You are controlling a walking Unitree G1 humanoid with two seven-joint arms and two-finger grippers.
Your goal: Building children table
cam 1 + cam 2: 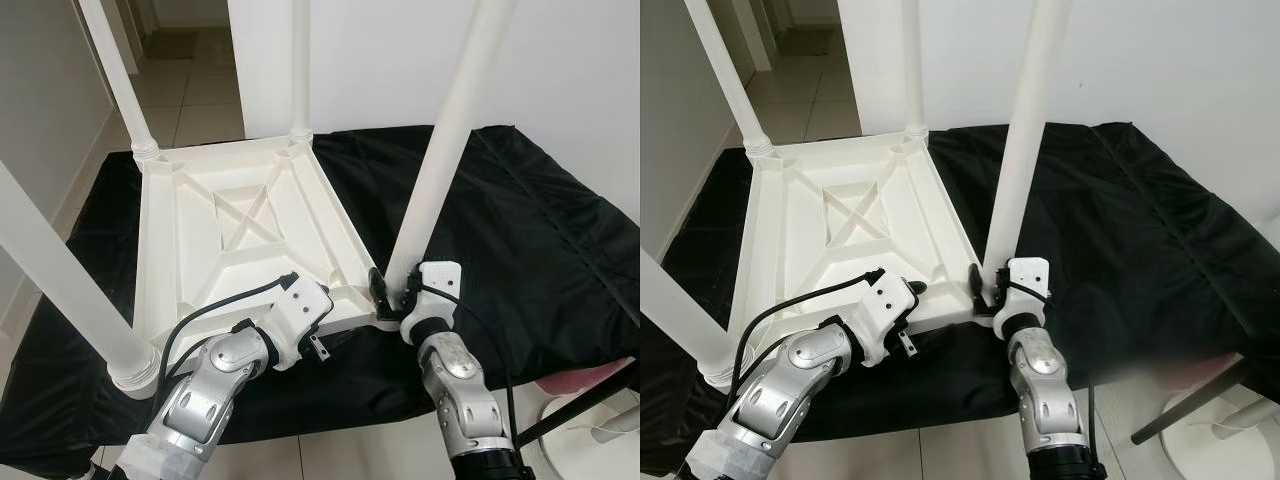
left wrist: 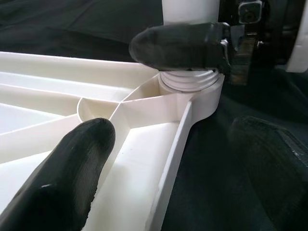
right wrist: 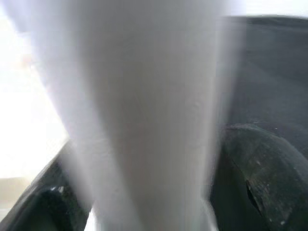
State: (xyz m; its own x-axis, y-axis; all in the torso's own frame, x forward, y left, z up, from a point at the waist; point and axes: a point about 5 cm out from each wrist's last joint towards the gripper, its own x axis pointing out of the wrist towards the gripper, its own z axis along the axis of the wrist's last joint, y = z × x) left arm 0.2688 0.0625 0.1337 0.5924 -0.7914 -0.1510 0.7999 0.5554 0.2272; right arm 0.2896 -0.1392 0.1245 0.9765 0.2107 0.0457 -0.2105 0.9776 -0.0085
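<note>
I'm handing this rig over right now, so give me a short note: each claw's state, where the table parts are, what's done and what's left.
Right claw: closed around the base of the near-right leg, at its corner socket.
Left claw: open, over the near rim of the table top, beside that same corner.
Table top lies upside down on the black cloth.
Done: all four legs stand in their corners.
Left: I can't tell whether the near-right leg is fully seated. Check it, release, then turn the table upright.
</note>
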